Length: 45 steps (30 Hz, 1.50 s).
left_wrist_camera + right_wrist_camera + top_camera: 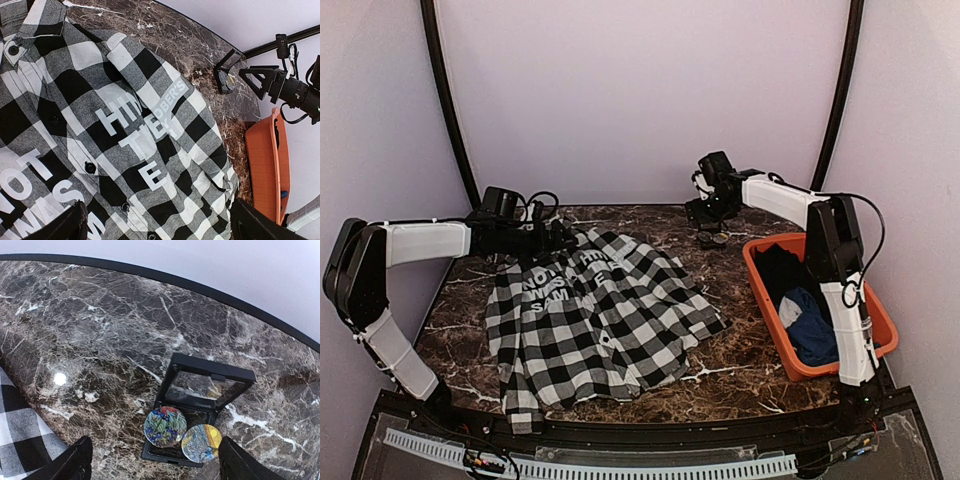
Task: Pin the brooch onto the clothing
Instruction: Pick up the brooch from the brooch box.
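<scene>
Though spread, right gripper above brooches.

Checked shirt — white letters read "OBER'S", "TIE".

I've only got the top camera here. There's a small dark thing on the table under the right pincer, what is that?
Observer: In the right wrist view it is an open black case, lid tilted up, with two round picture brooches at its front.
Operator: Is the right pincer holding one?
Observer: No. The right pincer is open, its fingers wide apart and gripping nothing.
Operator: And the left one over the shirt?
Observer: The left pincer is open above the checked shirt. Its wrist view shows black buttons beside the white lettering.
</scene>
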Each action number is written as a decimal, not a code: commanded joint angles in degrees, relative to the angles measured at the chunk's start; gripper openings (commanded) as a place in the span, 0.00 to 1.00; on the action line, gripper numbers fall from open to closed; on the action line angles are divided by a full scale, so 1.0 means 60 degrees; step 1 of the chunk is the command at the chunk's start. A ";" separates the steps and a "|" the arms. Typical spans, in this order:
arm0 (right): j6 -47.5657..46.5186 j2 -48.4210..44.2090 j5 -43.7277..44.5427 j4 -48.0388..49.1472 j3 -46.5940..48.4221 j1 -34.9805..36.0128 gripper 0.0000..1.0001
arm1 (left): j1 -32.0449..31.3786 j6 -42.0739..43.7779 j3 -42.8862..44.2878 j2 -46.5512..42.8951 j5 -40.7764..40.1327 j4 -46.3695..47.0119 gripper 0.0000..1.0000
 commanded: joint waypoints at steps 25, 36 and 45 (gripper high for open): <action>-0.0585 0.1916 0.0359 -0.0957 0.1737 0.0159 0.72 | 0.0067 -0.0033 -0.0115 -0.0026 0.0099 0.0033 0.99; -0.0597 0.2334 0.0410 -0.0928 0.2131 0.0122 0.71 | 0.0063 -0.0026 -0.0119 -0.0027 0.0076 0.0022 0.99; -0.0728 0.2268 0.0243 -0.0296 0.1882 0.0043 0.72 | 0.0067 -0.0035 -0.0122 -0.0028 0.0076 0.0018 0.99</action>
